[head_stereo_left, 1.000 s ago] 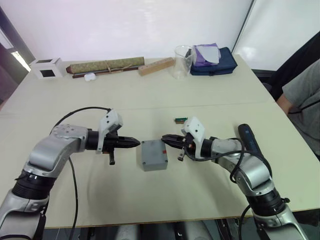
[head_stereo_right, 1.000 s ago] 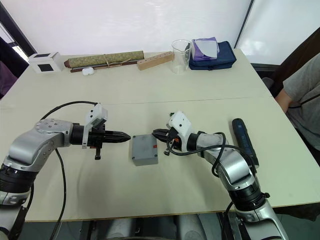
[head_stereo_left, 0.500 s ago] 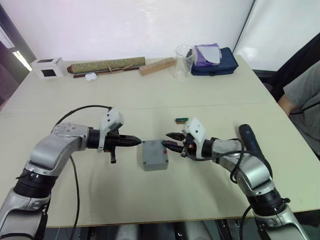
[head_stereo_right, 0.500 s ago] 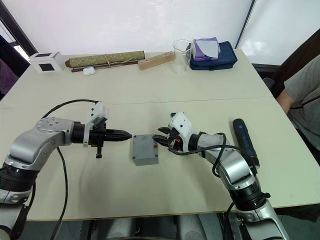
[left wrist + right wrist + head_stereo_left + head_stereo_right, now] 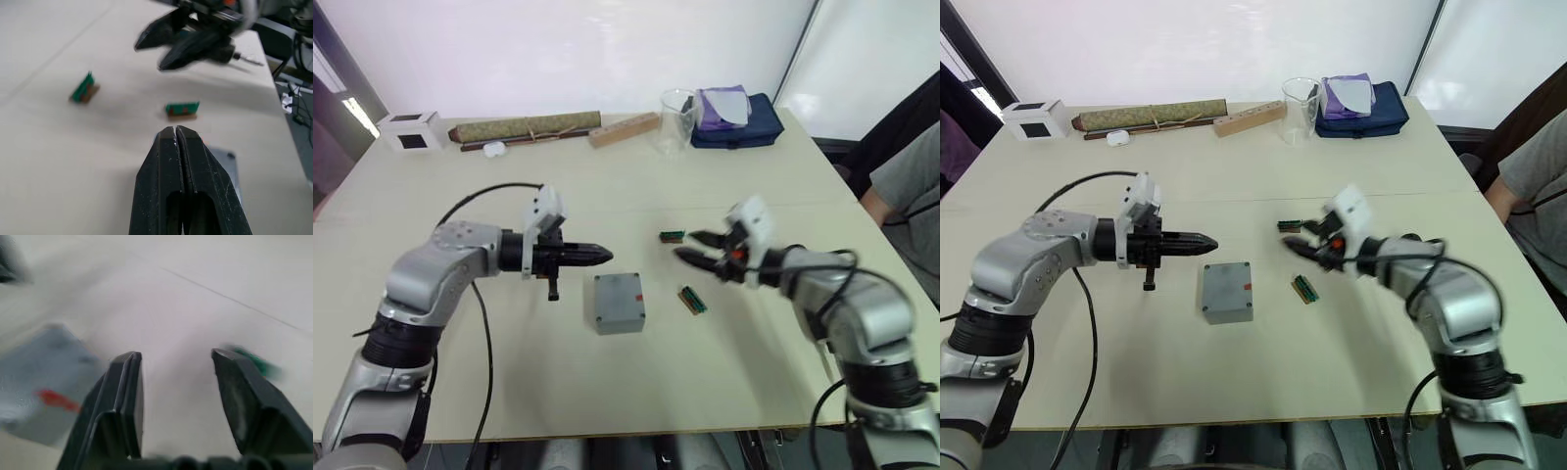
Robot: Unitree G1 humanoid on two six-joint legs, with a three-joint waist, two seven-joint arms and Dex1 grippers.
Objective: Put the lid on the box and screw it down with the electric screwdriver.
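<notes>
Lying loose — two green pieces [image 5: 692, 300]; one box [image 5: 616, 302]

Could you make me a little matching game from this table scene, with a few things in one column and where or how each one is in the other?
Things:
1. left gripper
2. right gripper
3. box
4. glass beaker

States or places:
A. standing at the far edge of the table, beside a dark blue pouch
B. fingers spread open, holding nothing
C. lying on the table between the two grippers, lid on top
D. fingers pressed shut, holding nothing

Pairs: 1-D, 2-B, 3-C, 4-A
</notes>
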